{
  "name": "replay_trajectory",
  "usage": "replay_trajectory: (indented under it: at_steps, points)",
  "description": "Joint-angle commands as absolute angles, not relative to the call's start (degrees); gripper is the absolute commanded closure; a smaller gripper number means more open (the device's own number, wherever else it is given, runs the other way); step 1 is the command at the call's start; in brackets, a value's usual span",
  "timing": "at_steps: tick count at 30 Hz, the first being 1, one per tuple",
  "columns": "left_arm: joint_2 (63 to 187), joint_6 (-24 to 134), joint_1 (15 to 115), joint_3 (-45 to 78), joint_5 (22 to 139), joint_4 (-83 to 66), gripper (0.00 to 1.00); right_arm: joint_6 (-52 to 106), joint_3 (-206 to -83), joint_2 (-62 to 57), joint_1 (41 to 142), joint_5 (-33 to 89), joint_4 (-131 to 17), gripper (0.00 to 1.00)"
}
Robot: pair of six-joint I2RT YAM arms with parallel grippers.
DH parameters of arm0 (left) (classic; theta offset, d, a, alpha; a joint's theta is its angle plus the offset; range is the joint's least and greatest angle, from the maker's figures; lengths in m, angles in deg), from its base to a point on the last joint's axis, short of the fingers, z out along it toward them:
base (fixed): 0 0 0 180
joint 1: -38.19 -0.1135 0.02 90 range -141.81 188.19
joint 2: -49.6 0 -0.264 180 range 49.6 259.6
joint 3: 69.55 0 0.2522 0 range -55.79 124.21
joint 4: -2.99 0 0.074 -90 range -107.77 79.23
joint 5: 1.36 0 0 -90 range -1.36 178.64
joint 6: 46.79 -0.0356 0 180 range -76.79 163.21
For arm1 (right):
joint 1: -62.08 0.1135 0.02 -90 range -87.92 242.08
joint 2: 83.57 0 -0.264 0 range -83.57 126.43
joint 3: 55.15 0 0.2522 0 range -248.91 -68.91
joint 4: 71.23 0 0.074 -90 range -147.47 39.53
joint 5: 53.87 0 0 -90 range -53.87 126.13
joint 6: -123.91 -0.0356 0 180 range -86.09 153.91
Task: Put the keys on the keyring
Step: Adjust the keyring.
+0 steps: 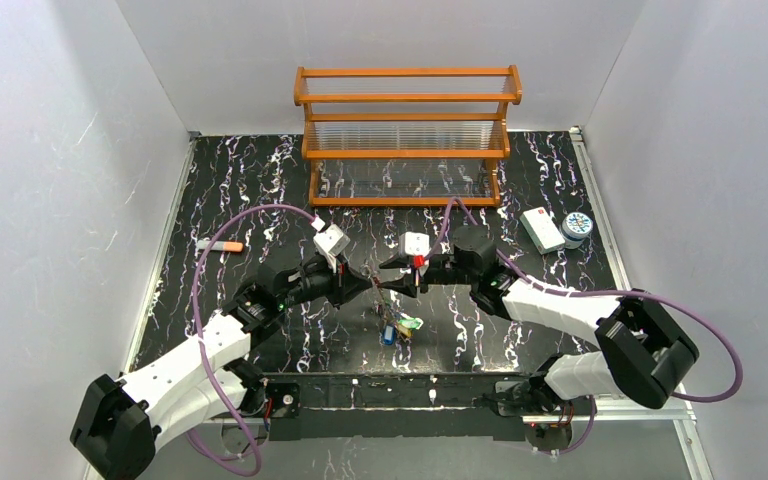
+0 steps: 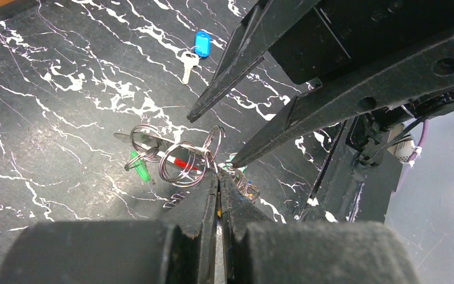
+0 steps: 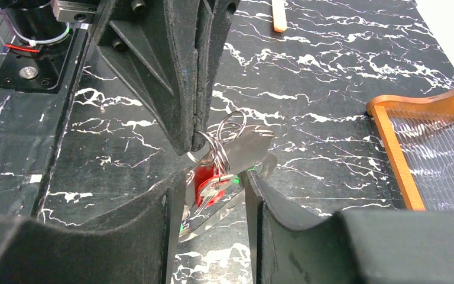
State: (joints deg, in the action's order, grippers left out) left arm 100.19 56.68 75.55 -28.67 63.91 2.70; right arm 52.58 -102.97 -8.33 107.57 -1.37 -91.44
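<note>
My left gripper is shut on the keyring, a tangle of silver rings that hangs from its tips above the marble table. A green key and a red key dangle from that bunch. My right gripper stands open, one finger on each side of the red key and of a shiny silver strip. A blue key lies apart on the table. In the top view, blue and green tags show just below the two meeting grippers.
A wooden rack stands at the back of the table. A white box and a round tin sit at the right. An orange-tipped stick lies at the left. White walls close in on both sides.
</note>
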Motion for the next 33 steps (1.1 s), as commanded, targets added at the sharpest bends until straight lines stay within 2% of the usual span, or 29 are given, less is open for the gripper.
replay_trajectory:
  at_steps: [1,5,8,16,20,21,24,27,29,33]
  points:
    - [99.9,57.1,75.9,-27.4,62.1,5.8,1.00,53.4,-106.0,-7.6,107.6,-1.6,-96.3,0.52]
    - [100.0,57.2,75.9,-27.5,62.0,6.1,1.00,53.4,-106.4,-7.4,107.7,-1.8,-96.9,0.55]
    - [100.0,57.1,75.9,-27.7,62.0,6.2,1.00,53.0,-107.1,-7.0,107.6,-1.3,-96.6,0.62]
    - [99.5,56.6,75.9,-28.0,61.8,6.3,1.00,54.1,-108.9,-6.3,107.6,-2.2,-93.6,0.99]
    - [98.5,53.9,75.9,-28.5,61.7,5.7,1.00,54.7,-109.7,-6.9,107.7,-2.2,-91.9,0.99]
    - [98.0,52.4,75.9,-28.3,62.1,4.6,0.96,54.8,-109.8,-7.1,107.7,-2.1,-91.6,0.99]
    - [96.2,46.7,75.9,-27.1,63.1,0.7,0.74,55.3,-110.2,-7.8,107.7,-2.1,-90.6,0.99]
    - [93.8,41.2,75.9,-26.4,64.7,-2.0,0.56,55.9,-110.7,-8.4,107.7,-2.7,-89.6,0.99]
    - [92.0,37.5,75.9,-26.5,65.4,-2.2,0.52,56.2,-111.2,-8.6,107.7,-3.3,-88.5,0.99]
    - [88.5,31.7,75.9,-27.7,64.6,-1.3,0.50,56.8,-111.6,-8.9,107.7,-3.7,-86.8,0.99]
